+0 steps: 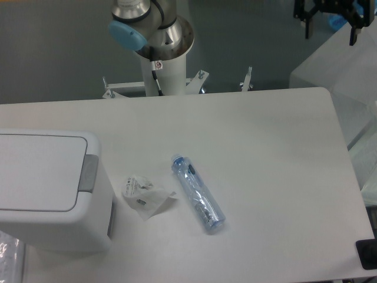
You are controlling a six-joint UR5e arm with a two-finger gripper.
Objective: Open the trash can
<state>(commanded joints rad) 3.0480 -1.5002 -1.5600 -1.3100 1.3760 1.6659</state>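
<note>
The trash can is a large white boxy bin at the table's left front. Its flat white lid lies shut. The grey rectangular push-button sits on the rim at the lid's right side. My gripper is at the top right edge of the view, beyond the table's far right corner and far from the bin. Its two black fingers hang apart with nothing between them. Its upper part is cut off by the frame.
A clear plastic bottle with a blue cap lies on its side in the middle of the white table. A crumpled clear wrapper lies between it and the bin. The arm's base column stands behind the far edge.
</note>
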